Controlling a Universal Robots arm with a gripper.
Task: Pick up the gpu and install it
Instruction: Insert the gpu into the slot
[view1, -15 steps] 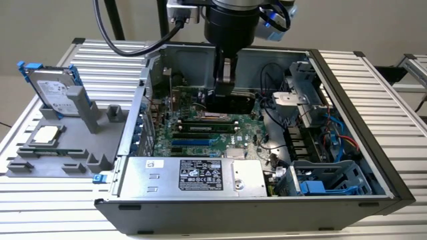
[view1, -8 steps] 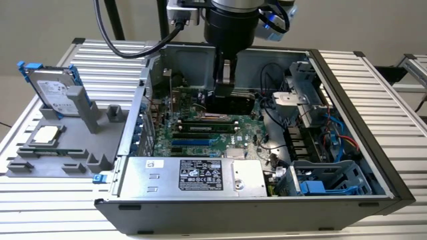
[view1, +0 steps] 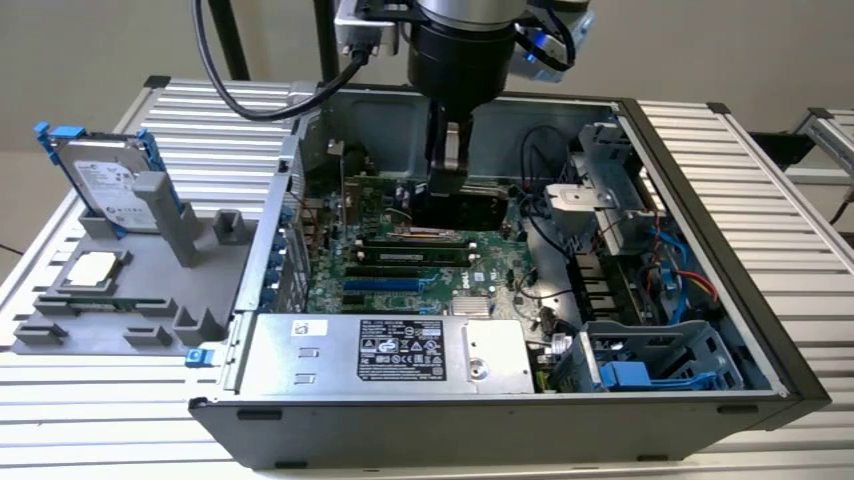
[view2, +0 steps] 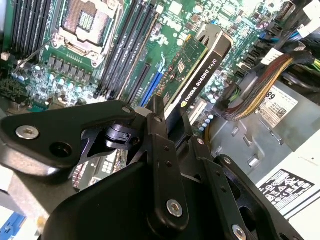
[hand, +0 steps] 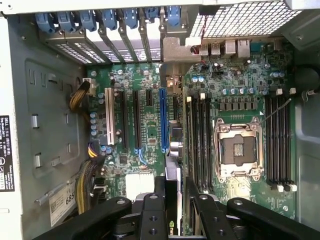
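Note:
My gripper (view1: 447, 185) reaches down into the open computer case (view1: 747, 330) and is shut on the gpu (view1: 465, 207). In the second wrist view the gpu (view2: 192, 62) shows a green circuit face, a black edge and a grey metal end, clamped between the black fingers (view2: 161, 142). It hangs on edge over the green motherboard (view1: 400, 270), apart from it. The first wrist view has the gpu (hand: 171, 172) edge-on, roughly in line with the blue slot (hand: 162, 120) on the motherboard (hand: 150, 125) and a little short of it.
A silver hard drive (view1: 114, 185) in a blue frame and a small square chip (view1: 91, 270) rest on a grey holder outside the case on the exterior view's left. Inside are the power supply (view1: 387, 350), memory slots (hand: 200, 135), processor socket (hand: 239, 150) and cable bundles (view2: 255, 85).

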